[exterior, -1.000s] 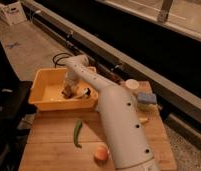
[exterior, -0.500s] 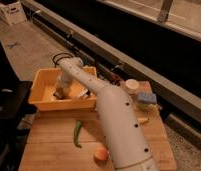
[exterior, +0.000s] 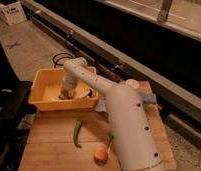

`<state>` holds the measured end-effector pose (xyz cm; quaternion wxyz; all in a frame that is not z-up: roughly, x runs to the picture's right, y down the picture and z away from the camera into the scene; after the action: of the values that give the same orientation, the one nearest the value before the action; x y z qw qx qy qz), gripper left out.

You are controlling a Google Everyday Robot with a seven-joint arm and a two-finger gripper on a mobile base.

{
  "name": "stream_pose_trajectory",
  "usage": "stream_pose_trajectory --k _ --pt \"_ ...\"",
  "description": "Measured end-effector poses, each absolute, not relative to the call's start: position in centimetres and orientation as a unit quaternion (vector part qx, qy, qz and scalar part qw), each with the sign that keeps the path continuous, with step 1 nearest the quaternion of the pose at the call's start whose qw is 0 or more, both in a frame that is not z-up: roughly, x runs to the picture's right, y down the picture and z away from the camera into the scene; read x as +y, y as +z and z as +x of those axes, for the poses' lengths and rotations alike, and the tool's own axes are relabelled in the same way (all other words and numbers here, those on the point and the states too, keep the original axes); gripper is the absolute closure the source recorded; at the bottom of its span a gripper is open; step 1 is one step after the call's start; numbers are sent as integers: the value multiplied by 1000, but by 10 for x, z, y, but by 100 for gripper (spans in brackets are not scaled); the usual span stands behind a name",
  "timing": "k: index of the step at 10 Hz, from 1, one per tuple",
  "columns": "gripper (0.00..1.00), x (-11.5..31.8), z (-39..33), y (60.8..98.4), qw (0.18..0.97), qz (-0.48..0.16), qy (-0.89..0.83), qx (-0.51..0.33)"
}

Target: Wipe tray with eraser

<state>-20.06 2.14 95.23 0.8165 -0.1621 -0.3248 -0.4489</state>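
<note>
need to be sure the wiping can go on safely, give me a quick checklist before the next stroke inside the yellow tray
1. Claw is inside the yellow tray, down near its floor: ok.
2. Eraser under the claw and touching the tray floor: cannot tell, the arm hides it.
3. Tray sits fully on the wooden table, at its far left corner: ok.
4. Pale thing lying in the tray just right of the claw, may block a stroke that way: not ok.
5. Green chili pepper and orange fruit lie on the table outside the tray, clear of the wiping: ok.
</note>
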Motion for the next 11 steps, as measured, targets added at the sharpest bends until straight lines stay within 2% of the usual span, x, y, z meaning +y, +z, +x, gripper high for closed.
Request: stream_pose_trajectory --k 3,6,8,11 --pt "100 3 -192 981 823 -159 -447 -312" --pt "100 -8 -215 988 819 -136 -455 -323" --pt "100 -8 -241 976 813 -116 -456 -343" --pt "100 2 -241 950 815 -110 -444 -356"
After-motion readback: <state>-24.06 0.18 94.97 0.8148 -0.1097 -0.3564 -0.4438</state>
